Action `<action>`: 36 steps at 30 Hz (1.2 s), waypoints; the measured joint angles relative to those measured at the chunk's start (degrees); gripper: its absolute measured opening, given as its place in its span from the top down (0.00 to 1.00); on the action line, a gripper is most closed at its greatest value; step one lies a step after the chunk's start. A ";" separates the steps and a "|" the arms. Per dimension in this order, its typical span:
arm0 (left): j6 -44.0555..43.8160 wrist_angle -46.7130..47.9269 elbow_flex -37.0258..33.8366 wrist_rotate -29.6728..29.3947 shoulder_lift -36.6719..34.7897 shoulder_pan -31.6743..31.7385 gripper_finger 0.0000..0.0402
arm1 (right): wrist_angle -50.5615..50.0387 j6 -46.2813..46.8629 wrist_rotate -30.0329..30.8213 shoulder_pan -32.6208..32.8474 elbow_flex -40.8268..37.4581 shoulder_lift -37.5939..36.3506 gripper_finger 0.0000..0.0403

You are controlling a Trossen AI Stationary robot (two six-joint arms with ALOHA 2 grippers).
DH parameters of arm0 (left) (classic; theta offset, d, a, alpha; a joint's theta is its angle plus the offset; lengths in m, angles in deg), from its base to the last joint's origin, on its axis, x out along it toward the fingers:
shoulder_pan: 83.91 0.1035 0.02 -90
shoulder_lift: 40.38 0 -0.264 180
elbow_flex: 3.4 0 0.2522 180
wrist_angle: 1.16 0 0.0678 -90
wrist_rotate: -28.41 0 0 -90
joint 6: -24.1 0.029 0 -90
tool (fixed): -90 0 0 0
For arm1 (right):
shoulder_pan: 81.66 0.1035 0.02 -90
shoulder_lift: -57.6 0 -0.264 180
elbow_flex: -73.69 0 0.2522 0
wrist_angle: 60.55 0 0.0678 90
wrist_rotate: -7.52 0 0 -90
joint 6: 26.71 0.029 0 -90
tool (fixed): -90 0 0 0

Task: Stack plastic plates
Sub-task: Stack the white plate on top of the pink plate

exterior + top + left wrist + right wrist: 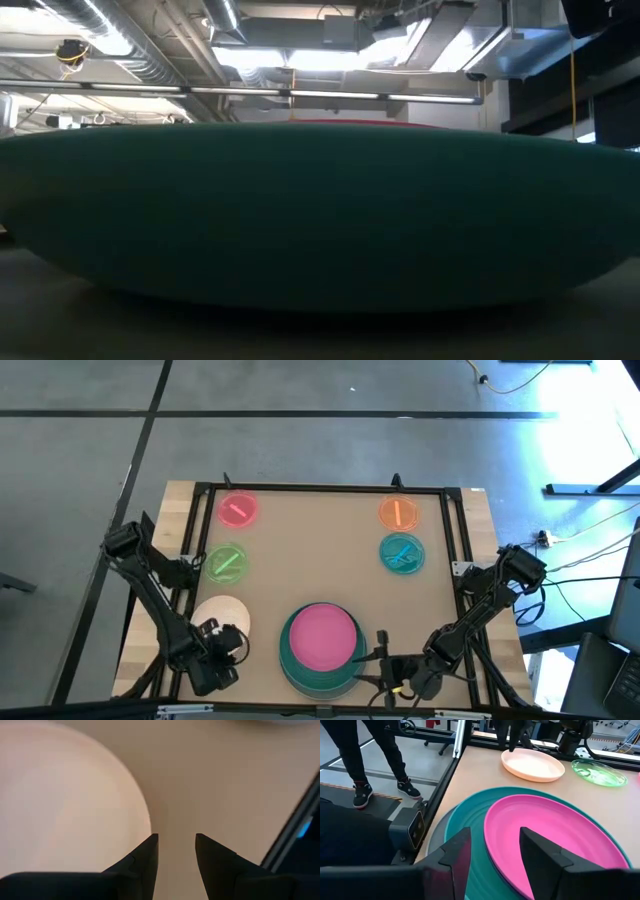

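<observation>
A stack sits at the table's near middle: a grey plate (290, 678) at the bottom, a teal plate (470, 820) on it and a magenta plate (322, 636) on top. A thin dark rim (496, 870) shows under the magenta one. The teal plate (320, 210) fills the low view. A cream-white plate (218, 612) lies flat to the stack's left. My left gripper (176, 837) is open, with its fingers just off that plate's rim (142, 805). My right gripper (495, 832) is open at the stack's right edge, above the magenta and teal rims. Small pink (237, 510), green (227, 563), orange (398, 513) and blue (402, 553) plates lie apart.
A black frame (320, 488) borders the tabletop. The four small plates lie in two pairs, far left and far right, with bare board (315, 550) between them. A person's legs (355, 755) stand on the floor beyond the table's near edge.
</observation>
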State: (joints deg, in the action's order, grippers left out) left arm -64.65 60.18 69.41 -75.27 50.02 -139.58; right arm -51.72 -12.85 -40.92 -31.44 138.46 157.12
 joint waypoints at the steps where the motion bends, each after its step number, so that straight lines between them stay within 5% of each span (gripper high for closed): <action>1: -0.64 0.02 0.00 0.84 0.66 0.01 0.69 | 0.02 0.00 0.02 0.00 0.00 0.00 0.61; 24: 0.88 0.81 0.00 3.83 10.11 0.20 0.70 | -0.07 -0.20 0.04 -1.16 0.00 0.00 0.61; 36: 4.39 0.93 0.00 3.27 10.48 0.27 0.98 | -0.04 -0.28 0.04 -1.16 0.00 0.00 0.61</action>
State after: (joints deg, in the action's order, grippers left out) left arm -60.26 61.11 69.41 -72.00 60.50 -139.31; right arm -51.76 -13.13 -40.88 -32.60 138.46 157.12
